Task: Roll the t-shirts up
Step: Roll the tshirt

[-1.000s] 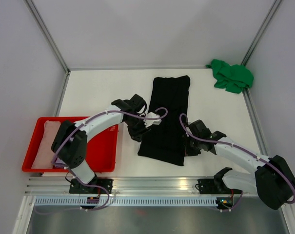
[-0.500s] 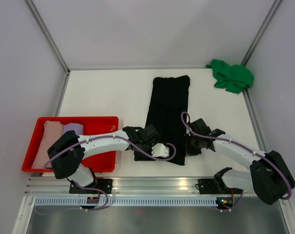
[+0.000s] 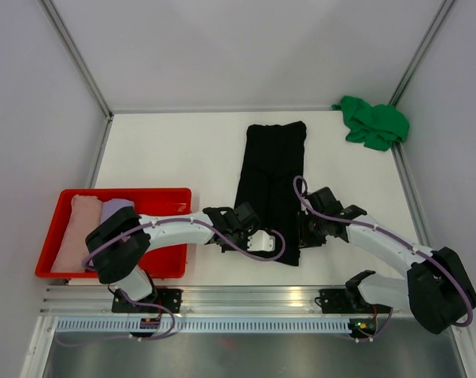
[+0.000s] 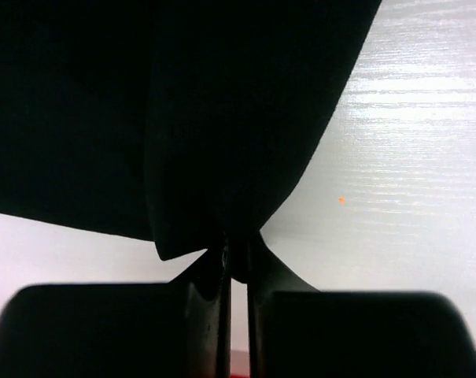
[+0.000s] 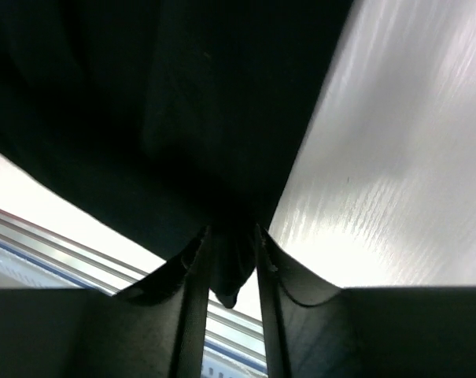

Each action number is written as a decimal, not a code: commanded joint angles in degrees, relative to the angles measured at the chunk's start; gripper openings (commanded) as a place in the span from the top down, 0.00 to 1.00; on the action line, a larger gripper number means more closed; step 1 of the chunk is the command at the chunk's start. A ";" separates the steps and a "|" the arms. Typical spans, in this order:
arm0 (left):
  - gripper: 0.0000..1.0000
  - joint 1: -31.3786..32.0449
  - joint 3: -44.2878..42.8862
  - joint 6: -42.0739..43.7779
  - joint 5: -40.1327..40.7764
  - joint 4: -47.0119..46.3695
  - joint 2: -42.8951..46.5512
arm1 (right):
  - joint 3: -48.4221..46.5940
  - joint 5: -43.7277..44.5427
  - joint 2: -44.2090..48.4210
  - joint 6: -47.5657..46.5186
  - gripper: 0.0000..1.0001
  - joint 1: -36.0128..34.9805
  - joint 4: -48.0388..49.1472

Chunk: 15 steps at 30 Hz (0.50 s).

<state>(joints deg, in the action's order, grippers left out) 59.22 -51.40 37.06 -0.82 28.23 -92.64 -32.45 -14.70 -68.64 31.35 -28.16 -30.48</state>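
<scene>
Black t-shirt [image 3: 273, 169]: long folded strip mid-table, near hem at both grippers
Left gripper [image 4: 236, 252]: fingers nearly together, pinching the near-left corner
Right gripper [image 5: 232, 260]: narrow too, opening around the near-right corner
Risk: the left pinch looks thin, so a corner may slip; uneven arm travel may skew the roll
Top view alone: the strip's whole length, the green t-shirt [image 3: 373, 122] far right
Wrist views alone: cloth between the fingers
</scene>
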 commanded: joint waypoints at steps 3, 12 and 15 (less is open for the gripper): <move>0.98 -1.91 -2.20 -0.58 -4.88 3.38 -0.17 | -5.61 1.69 3.60 -3.93 0.61 0.30 -2.30; 0.98 -13.51 -13.37 -0.23 -28.07 23.43 -0.87 | -7.11 -1.38 12.02 -10.61 0.56 0.04 -2.14; 0.98 -17.29 -14.87 -0.23 -34.41 27.31 -2.54 | -6.14 -0.25 17.64 -13.58 0.52 -3.46 1.47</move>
<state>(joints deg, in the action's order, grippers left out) 44.77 -63.88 37.08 -23.27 46.87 -93.43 -38.00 -14.74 -56.34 22.50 -28.99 -33.21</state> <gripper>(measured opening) 0.062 0.464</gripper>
